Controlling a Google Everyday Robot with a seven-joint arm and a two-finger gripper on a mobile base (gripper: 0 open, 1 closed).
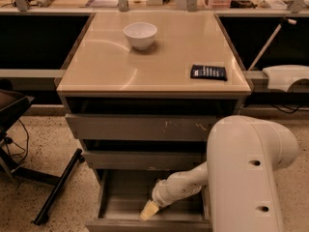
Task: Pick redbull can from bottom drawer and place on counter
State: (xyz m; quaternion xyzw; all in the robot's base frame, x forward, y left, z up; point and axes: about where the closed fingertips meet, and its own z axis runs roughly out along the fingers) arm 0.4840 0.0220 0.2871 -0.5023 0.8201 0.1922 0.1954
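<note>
Gripper (pixel 149 210): low inside the drawer (pixel 123 195), near its front; grip cannot tell.
Risk: redbull can unseen; blind reach could knock it.

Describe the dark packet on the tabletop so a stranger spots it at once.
Start at the beige counter atop the grey drawers; the gripper is below, inside the open bottom drawer. Near the counter's front right corner lies the packet. It is flat, dark and rectangular, unlike the round white bowl further back.

No legible text; packet (pixel 208 72) print unreadable; end effector (pixel 149 210) inside drawer (pixel 120 197).
</note>
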